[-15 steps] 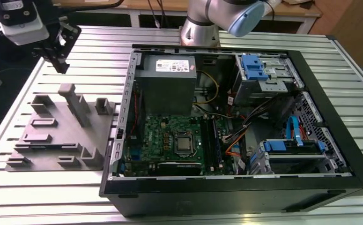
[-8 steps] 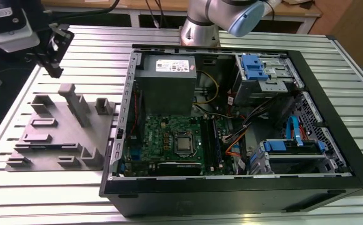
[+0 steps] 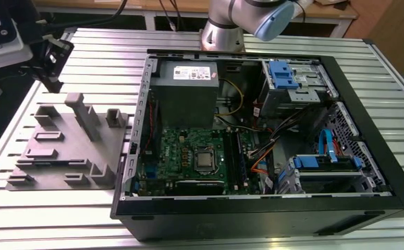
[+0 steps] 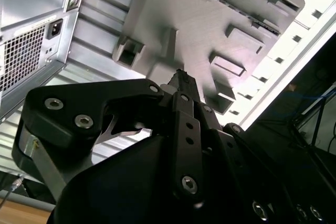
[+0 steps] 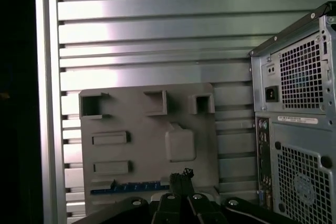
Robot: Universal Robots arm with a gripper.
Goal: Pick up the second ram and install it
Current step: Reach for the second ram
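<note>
Second ram (image 5: 131,187) lies on fixture (image 5: 147,145) beside case (image 5: 299,103).

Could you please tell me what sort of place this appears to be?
Probably a robotics lab or assembly test bench: a robot arm at a slatted aluminium table that holds an open computer case and a grey parts fixture.

Grey fixture (image 3: 56,156); green motherboard (image 3: 181,151); dark blue second ram (image 5: 126,188); black case (image 3: 257,219).

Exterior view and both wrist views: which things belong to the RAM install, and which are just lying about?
Job in hand:
second ram, lying on the grey fixture
pincer, shut and empty, near that ram
motherboard in the open case

Lying about:
power supply
drive cage
slatted table
</note>
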